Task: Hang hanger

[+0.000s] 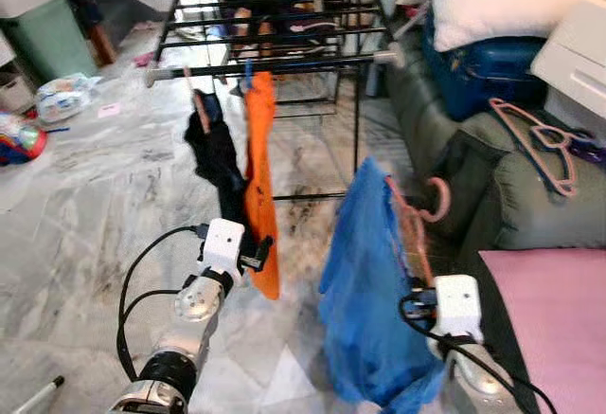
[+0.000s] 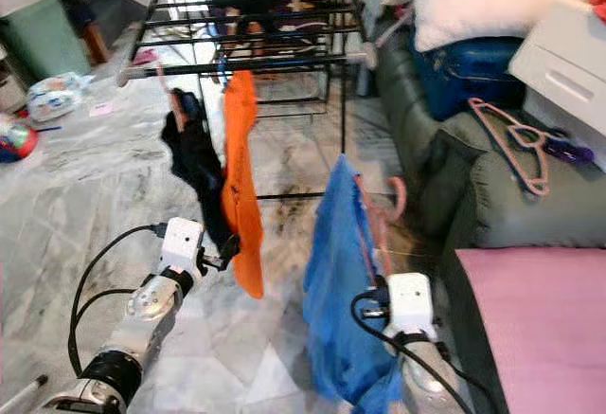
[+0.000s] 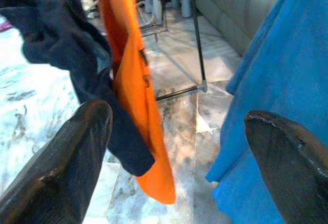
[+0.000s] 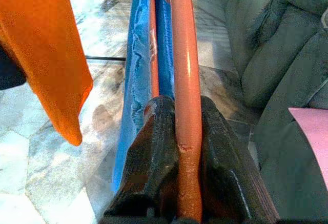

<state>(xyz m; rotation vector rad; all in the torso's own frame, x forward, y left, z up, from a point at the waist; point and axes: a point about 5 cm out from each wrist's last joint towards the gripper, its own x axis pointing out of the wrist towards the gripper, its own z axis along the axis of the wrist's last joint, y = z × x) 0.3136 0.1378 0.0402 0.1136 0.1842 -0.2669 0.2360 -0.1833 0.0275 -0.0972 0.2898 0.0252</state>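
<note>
The right claw (image 4: 179,147) is pinched tight on the bar of an orange-pink hanger (image 1: 417,234), which carries a blue shirt (image 1: 365,291). It holds the hanger upright in the air, its hook (image 1: 437,198) free and pointing toward the sofa (image 1: 530,196), well below and short of the drying rack (image 1: 275,54). The left claw (image 3: 179,157) is spread wide and holds nothing, hovering just beside an orange cloth (image 1: 262,187) and a dark garment (image 1: 216,153) that already hang from the rack's front rail. A spare pink hanger (image 1: 535,139) lies on the sofa arm. So the grasp is done. Lifting the hook up to the front rail and setting it over remains. The rail looks to have bare room toward its right end, though blur makes that uncertain.
</note>
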